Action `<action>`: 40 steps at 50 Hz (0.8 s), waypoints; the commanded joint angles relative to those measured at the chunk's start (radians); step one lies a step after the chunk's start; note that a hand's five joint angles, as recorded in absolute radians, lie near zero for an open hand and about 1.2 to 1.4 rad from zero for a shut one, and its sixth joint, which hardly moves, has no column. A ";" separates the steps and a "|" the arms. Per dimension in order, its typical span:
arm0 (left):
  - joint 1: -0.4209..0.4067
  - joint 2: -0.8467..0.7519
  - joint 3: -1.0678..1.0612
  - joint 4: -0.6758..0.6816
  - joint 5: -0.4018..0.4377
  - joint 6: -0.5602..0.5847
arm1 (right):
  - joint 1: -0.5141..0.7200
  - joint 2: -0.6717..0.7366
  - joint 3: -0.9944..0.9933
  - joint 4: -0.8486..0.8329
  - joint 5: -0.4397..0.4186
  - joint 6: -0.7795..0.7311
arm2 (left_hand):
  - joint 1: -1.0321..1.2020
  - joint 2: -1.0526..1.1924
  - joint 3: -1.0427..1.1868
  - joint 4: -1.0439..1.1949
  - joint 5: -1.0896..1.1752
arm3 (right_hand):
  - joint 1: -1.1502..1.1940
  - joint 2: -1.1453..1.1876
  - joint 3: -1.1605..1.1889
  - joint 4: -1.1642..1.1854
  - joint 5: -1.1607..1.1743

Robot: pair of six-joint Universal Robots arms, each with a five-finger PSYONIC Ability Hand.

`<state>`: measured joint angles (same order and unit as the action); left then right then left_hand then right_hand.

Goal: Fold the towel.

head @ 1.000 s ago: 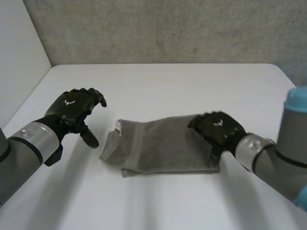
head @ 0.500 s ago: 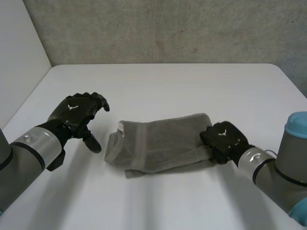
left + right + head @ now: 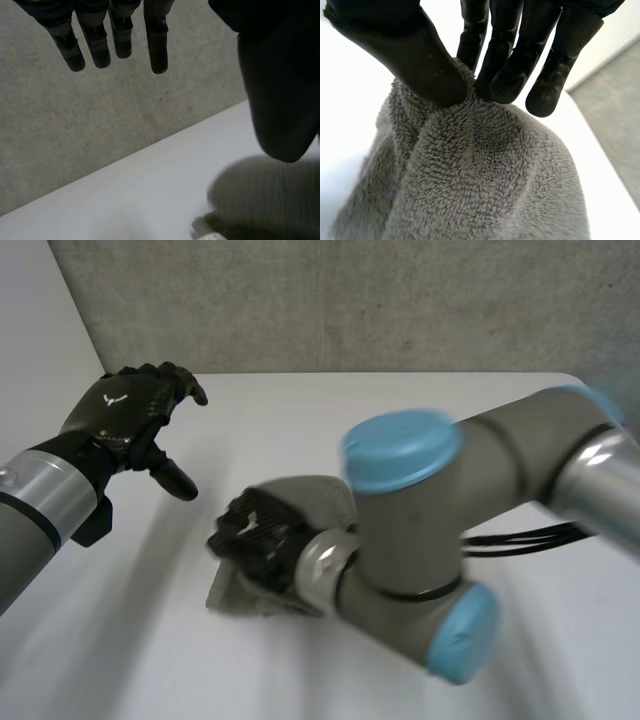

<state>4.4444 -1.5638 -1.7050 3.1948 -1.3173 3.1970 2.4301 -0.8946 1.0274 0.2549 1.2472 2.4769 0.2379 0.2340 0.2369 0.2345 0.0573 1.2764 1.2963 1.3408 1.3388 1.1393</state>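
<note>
**Towel fold under way, not yet finished**

The grey towel (image 3: 300, 490) is lying bunched in a doubled heap near the middle of the white worktop (image 3: 400, 400). Its layers are looking rumpled rather than squared, so the fold is judged only partly made: the held edge is not yet laid down and the cloth is not yet smoothed flat. The right arm is stretching across the worktop, and the right robot hand (image 3: 255, 538) is pinching a raised ridge of towel between its thumb and its fingers (image 3: 512, 75), closed firmly on the pile. The left robot hand (image 3: 125, 410) is hovering above the worktop off to the towel's left, well apart from it, its fingers relaxed and spread, holding and touching nothing.
</note>
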 commanded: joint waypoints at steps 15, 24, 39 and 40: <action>0.006 -0.033 0.039 0.010 0.000 -0.045 | 0.037 0.081 -0.116 -0.009 0.140 0.138 | -0.019 -0.015 -0.018 -0.015 -0.012 | -1.102 -1.122 -1.166 -1.164 -1.139; -0.014 -0.082 0.088 0.008 0.001 -0.152 | -0.049 -0.164 0.106 0.003 0.123 0.281 | -0.016 -0.012 -0.015 -0.012 -0.010 | -1.102 -1.122 -1.166 -1.164 -1.139; -0.148 -0.323 0.038 -0.003 -0.017 -0.239 | -0.273 -0.184 0.258 -0.075 0.113 0.551 | -0.036 -0.032 -0.035 -0.033 -0.030 | -1.102 -1.122 -1.166 -1.164 -1.139; -0.148 -0.323 0.038 -0.003 -0.017 -0.240 | -0.273 -0.184 0.258 -0.075 0.113 0.551 | -0.036 -0.032 -0.035 -0.033 -0.030 | -1.102 -1.122 -1.166 -1.164 -1.139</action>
<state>4.3389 -1.7758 -1.6502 3.1977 -1.3262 2.9738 2.1933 -1.1052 1.2913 0.2332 1.3596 2.8849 0.2307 0.2269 0.2276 0.2282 0.0523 0.2362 0.2418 0.2454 0.2528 0.0633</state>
